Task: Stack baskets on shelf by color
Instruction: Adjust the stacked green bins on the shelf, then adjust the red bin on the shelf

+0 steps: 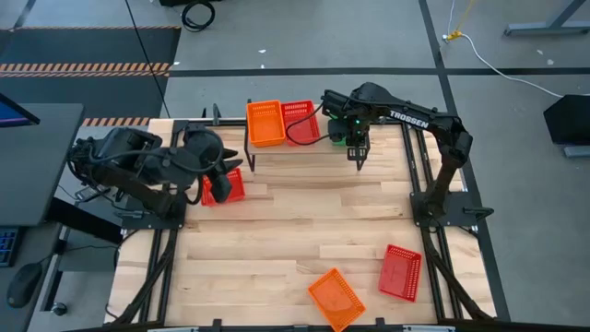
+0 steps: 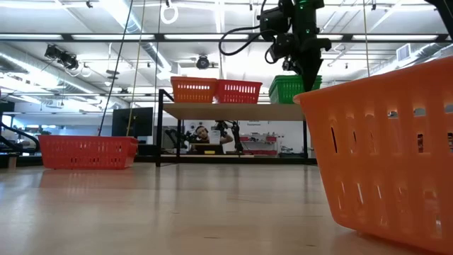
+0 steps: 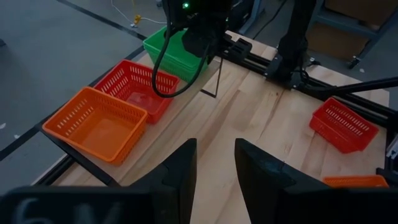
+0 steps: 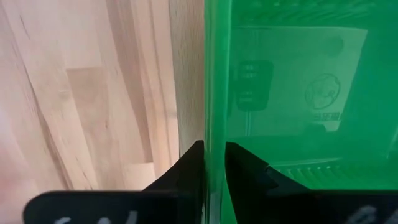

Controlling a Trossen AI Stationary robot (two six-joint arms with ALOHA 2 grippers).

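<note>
Wood-plank tabletop (image 1: 295,231) at centre, framed by black rails (image 1: 426,175). Grey floor beyond, yellow cable (image 1: 516,69) at 1 o'clock, hazard-striped tape (image 1: 83,66) at 10 o'clock. Dark desk with monitor edge (image 1: 18,115) at 9 o'clock.

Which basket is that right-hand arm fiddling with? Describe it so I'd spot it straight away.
Find the small wooden shelf on black legs at the far edge of the table. Three baskets sit in a row on top; the right gripper straddles the wall of the end one, the green basket. Its neighbours are a red basket and an orange basket, so it is the only green one.
</note>
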